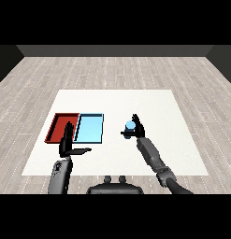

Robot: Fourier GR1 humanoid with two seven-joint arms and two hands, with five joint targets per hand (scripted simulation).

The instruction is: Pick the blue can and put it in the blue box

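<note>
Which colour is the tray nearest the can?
Light blue tray, beside the can; head view.

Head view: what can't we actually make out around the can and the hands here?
- Blue can: its top and parts of its side show; the right hand curled round it covers the rest, so contact with the white table can't be judged.
- Red tray: its near right corner is covered by the left hand.
- Light blue tray: too small to judge wall height.

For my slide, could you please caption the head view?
Right robot hand curls round blue can, right of light blue tray.
</note>
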